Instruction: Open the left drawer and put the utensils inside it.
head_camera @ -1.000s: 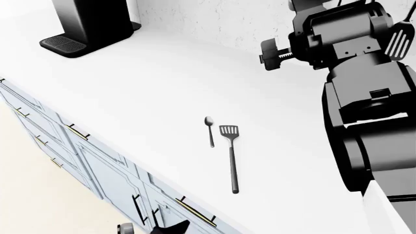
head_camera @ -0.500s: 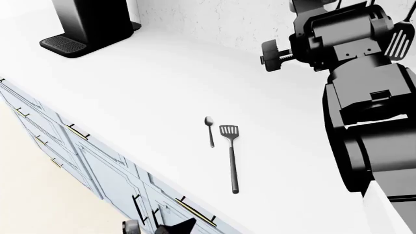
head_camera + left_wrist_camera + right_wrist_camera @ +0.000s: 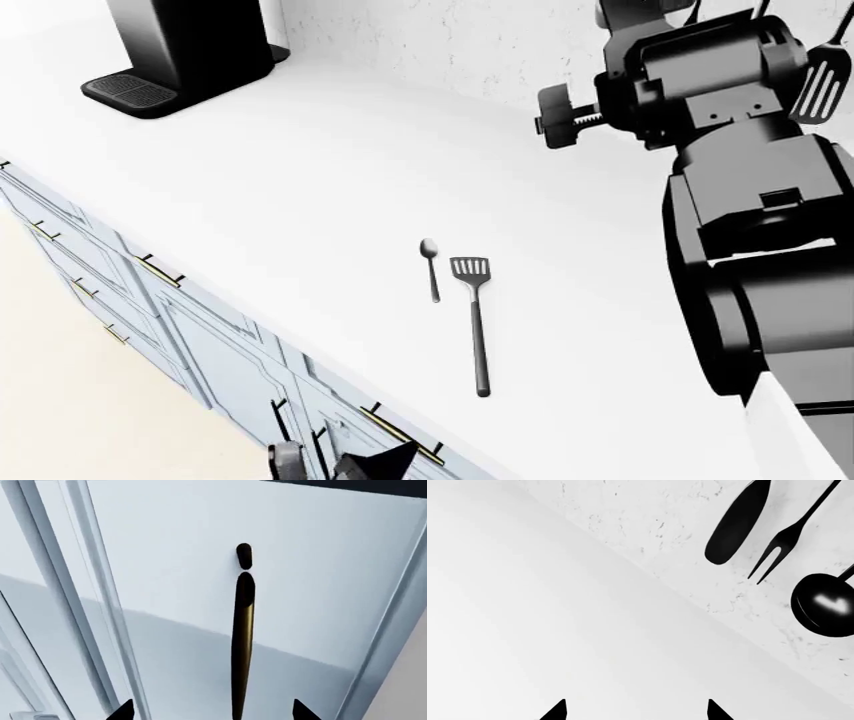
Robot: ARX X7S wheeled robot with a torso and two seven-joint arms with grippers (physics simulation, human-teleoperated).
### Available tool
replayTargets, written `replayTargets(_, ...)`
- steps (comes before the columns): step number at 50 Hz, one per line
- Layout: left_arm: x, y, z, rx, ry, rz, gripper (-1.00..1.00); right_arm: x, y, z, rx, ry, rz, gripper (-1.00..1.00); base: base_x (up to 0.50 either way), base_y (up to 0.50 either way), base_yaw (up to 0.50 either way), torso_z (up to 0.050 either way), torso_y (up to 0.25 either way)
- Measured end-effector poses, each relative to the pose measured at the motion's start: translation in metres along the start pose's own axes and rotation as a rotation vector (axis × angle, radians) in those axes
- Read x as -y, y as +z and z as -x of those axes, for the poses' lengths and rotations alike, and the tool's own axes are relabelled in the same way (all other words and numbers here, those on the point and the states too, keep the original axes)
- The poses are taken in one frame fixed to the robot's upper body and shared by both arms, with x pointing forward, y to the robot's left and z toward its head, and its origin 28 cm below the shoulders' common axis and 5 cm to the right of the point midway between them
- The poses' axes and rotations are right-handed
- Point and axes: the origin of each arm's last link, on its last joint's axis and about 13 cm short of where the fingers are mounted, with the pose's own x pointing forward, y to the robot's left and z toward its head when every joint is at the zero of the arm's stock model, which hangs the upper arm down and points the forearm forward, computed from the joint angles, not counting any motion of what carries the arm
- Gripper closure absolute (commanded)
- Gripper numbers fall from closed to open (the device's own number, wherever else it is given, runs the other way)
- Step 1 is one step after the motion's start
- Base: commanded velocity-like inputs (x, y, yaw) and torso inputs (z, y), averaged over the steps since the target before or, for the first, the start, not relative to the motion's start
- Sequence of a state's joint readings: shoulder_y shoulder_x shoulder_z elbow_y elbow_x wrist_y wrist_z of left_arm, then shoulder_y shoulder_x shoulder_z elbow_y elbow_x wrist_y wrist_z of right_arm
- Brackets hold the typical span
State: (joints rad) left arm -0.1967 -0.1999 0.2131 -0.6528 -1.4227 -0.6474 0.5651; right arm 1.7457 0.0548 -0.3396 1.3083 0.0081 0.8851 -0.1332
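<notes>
Down at the 6 o'clock edge of the head view, the left claw (image 3: 336, 465) shows only as dark tips against the pale blue-grey cabinet fronts under the tabletop (image 3: 334, 170). Its wrist camera looks straight along a slim brass bar handle (image 3: 242, 645) on a recessed blue-grey panel, the left drawer (image 3: 173, 570), which is closed. The two black fingertips (image 3: 123, 711) stand wide apart on either side of the bar and touch nothing, so the claw is open and holds nothing.

On the white tabletop near the middle of the head view lie the utensils. The short dark grey spoon (image 3: 430, 267) has its bowl toward 12 o'clock, and the longer slotted spatula (image 3: 474, 322) lies just beside it at 3 o'clock, head toward 12 o'clock, handle running toward 6 o'clock. They are close but not touching.

The right arm (image 3: 747, 230) fills the 3 o'clock side of the head view. The right claw (image 3: 635, 711) appears in its own wrist view as two dark tips spread well apart over bare white tabletop, gripping nothing. Beyond it, on the speckled wall, hang a black fork (image 3: 790, 535), a ladle (image 3: 824, 605) and another dark utensil (image 3: 737, 522). A black coffee machine (image 3: 187, 45) stands at 11 o'clock on the tabletop.
</notes>
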Motion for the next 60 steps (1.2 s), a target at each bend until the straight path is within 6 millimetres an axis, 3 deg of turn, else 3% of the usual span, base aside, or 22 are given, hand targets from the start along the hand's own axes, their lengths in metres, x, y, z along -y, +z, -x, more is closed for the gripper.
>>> replayTargets(36,0.007,0.0,-0.024,-0.059,-0.022,-0.008,-1.0,0.003,-0.007,-0.005,0.0,-0.002,-0.023,-1.0,0.0,0.0,0.0,0.0,0.0)
replayTargets(37,0.006,0.0,-0.025,-0.059,-0.021,-0.008,1.0,0.003,-0.007,-0.005,0.0,-0.002,-0.023,-1.0,0.0,0.0,0.0,0.0,0.0)
replayTargets(60,0.004,0.007,-0.033,-0.057,-0.055,0.0,1.0,0.004,-0.009,-0.007,0.005,-0.005,-0.034,-1.0,0.0,0.0,0.0,0.0,0.0)
